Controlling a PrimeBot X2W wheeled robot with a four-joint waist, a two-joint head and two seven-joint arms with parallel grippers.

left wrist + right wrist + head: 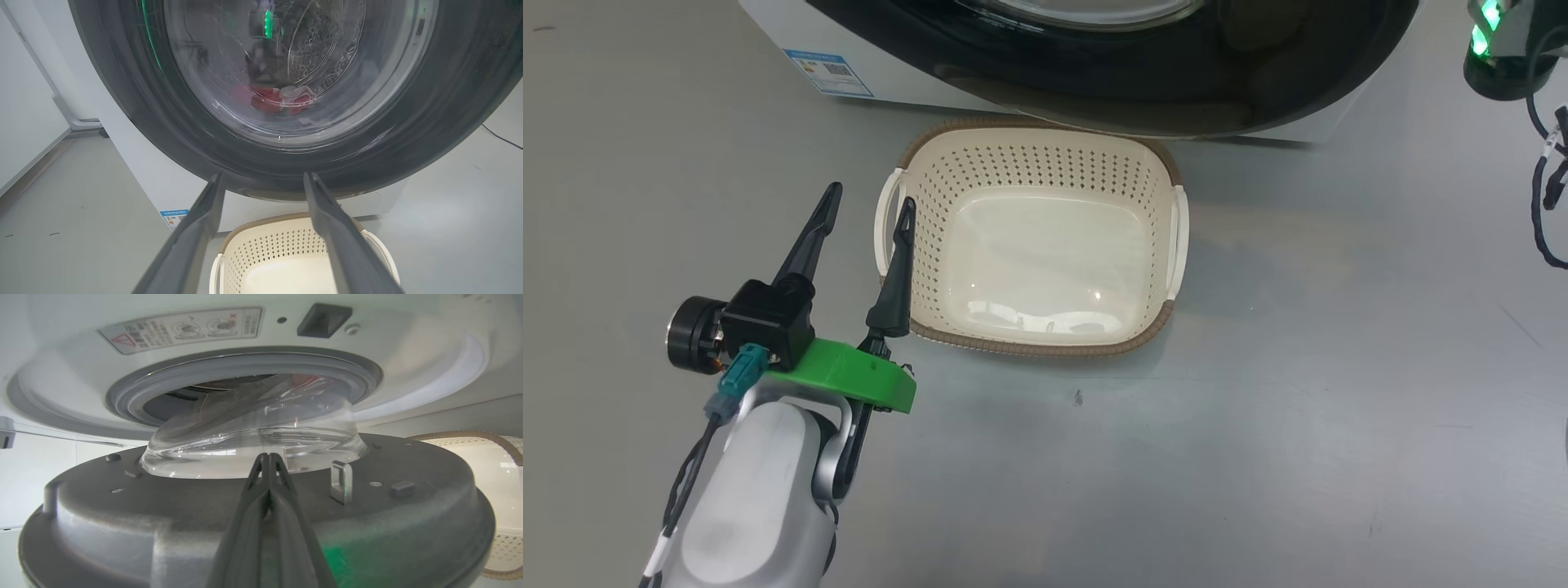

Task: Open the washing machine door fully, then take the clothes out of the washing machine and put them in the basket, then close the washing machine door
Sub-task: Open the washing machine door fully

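Note:
The washing machine door [1176, 98] with its black rim hangs above the empty cream basket [1045, 155]. In the right wrist view the door [163, 506] stands ajar from the washing machine [367, 347], its glass bowl still partly in the grey gasket. My right gripper [267, 456] is shut, its fingers lying along the door's grey inner face beside the latch hook. My left gripper [870, 198] is open and holds nothing, just left of the basket's left handle. Through the glass, the red clothes [278, 98] lie in the drum.
Part of my right arm [1503, 49], with green lights and dangling cables, is at the top right. The blue label [829, 73] marks the machine's base. Grey floor surrounds the basket; a white wall runs at the left in the left wrist view.

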